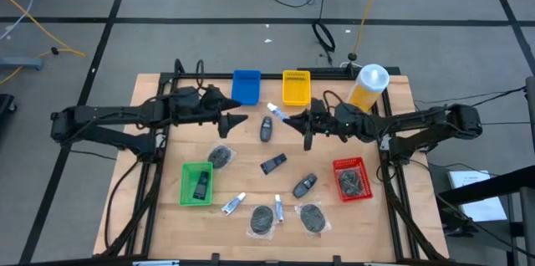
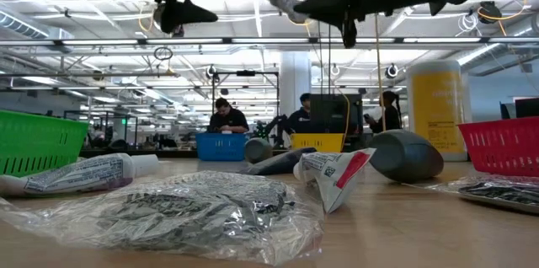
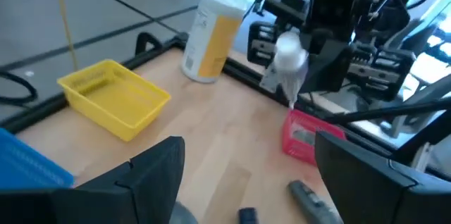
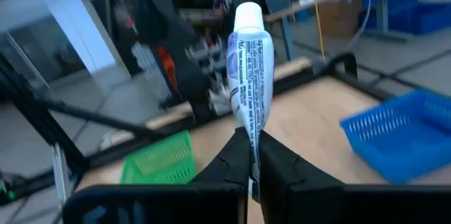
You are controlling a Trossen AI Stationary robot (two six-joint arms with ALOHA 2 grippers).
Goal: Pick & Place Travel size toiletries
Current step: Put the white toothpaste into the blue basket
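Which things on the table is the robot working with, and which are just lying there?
For the job:
- white tube pinched in the right tool
- two more tubes on the table

Just lying about:
- green bin
- yellow canister
- bagged dark items

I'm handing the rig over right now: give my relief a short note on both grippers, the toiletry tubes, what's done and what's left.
Right gripper: shut on a white tube, held in the air between the blue bin and the yellow bin.
Left gripper: open, empty, raised over the table near the blue bin.
Tubes: two more lie on the table near its front edge, one beside the green bin, one further right.
Done: one tube picked up; no tube shows in any bin.
Left: place the held tube, then pick and place the other two.
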